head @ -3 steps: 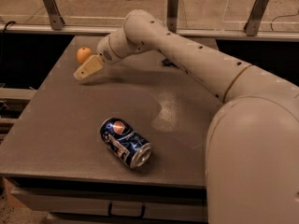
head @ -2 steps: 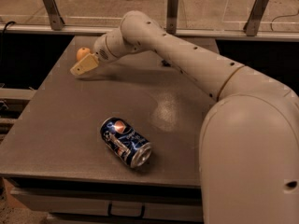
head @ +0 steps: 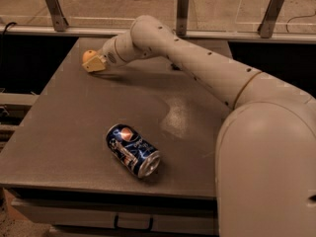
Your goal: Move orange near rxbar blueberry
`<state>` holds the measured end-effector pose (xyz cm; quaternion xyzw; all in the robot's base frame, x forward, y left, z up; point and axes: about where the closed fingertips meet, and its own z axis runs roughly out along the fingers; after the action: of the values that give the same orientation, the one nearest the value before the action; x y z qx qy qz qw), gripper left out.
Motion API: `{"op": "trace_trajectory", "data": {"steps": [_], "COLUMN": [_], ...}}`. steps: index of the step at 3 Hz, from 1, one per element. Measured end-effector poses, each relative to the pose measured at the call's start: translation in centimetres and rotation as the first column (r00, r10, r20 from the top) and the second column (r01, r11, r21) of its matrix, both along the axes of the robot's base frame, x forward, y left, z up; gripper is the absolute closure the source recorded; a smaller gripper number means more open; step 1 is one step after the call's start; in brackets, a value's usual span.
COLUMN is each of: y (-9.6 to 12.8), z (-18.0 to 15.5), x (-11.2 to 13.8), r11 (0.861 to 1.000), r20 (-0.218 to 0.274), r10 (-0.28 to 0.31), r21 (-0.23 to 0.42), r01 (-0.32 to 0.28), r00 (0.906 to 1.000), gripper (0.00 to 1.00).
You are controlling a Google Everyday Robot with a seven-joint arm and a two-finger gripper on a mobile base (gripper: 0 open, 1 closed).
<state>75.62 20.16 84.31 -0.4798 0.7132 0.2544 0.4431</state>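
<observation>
Partly hidden: orange (head: 88, 55); only its top shows above the gripper (head: 94, 64), which covers the rest.
Orange place: far beyond the soda can (head: 133, 150) and to its left, near the table's (head: 64, 132) far left corner.
Gripper place: same far left corner, just in front of the orange, touching it or nearly so.
Gripper opening: cannot tell; whether it holds the orange, cannot tell.
Hard to make out: a small dark sliver under the arm (head: 207, 73), beyond the soda can and to its right, likely the rxbar blueberry (head: 173, 67); too covered to confirm.
Gap: the sliver is well apart from the orange.
Cut off: the arm's big pale shell, right of the soda can, runs out of view at right and bottom.
In the way: the arm spans the table's far side between the sliver and the orange.
Soda can: blue, lying on its side, silver end toward the front right.
Background: metal posts (head: 182, 9) behind the table; drawer handle (head: 133, 225) below the soda can.
Counts: one orange, one soda can, one gripper, three posts.
</observation>
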Motion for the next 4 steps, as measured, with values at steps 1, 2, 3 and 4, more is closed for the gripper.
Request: {"op": "trace_trajectory", "data": {"steps": [1,2,3,4], "y": [-1.7,-7.4,-7.4,-11.6], "z": [3.0,6.6,6.6,7.2], "x": [-0.7,-2.8,-2.8,-3.2], "r11": [0.999,0.993,0.993,0.988], "r20": [0.047,0.104,0.104,0.111], "r10": [-0.034,-0.109,-0.109,-0.151], "r21": [0.041,0.048,0.048,-0.006], "r01": [0.032,0.104,0.104,0.153], "r00": [0.9983,0.9886,0.9886,0.9823], "gripper": [0.88,1.00,1.00,1.00]}}
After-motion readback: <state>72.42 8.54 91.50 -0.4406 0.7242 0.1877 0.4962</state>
